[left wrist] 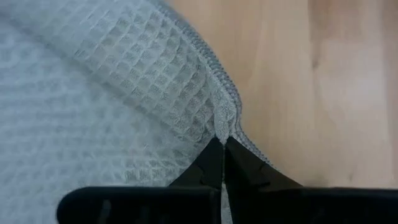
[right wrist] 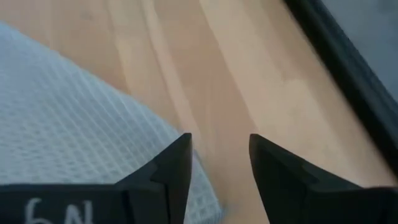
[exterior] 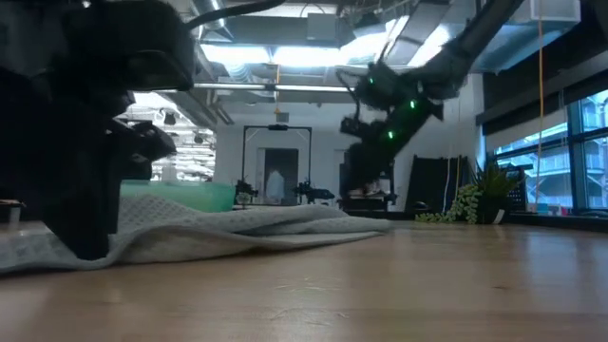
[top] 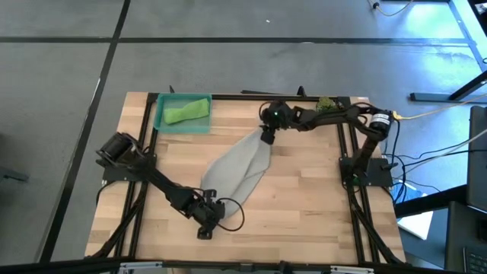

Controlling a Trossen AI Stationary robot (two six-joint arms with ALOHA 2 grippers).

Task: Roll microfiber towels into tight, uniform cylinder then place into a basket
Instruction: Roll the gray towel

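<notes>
Pinching the near corner of the grey towel [top: 242, 171], the left gripper [top: 211, 215] sits low on the wooden table [top: 304, 213] in the high view, while the right gripper [top: 268, 138] hangs over the cloth's far, narrow end; the towel lies between them as a long tapered shape, its long axis running on a diagonal from one gripper to the other. A lime green towel [top: 187, 112] already lies rolled in the basket [top: 169, 125] at the far left corner of the table, well apart from both arms, and a small plant sprig [top: 328, 104] sits by the right arm's far edge. From table height, the grey towel [exterior: 237, 228] lies rumpled and mostly flat on the wood, with the right gripper [exterior: 366, 128] raised clear above it. At the left wrist, the dark fingers [left wrist: 208, 165] are closed tight on the hemmed corner of the waffle-weave cloth [left wrist: 106, 106]. At the right wrist, the fingers [right wrist: 174, 165] stand apart with nothing between them, the towel's edge [right wrist: 87, 130] lying just beside one finger over bare wood. Judged from this layout, the right gripper is nearer the far end and would need to take that edge before any rolling along the long axis can start.
</notes>
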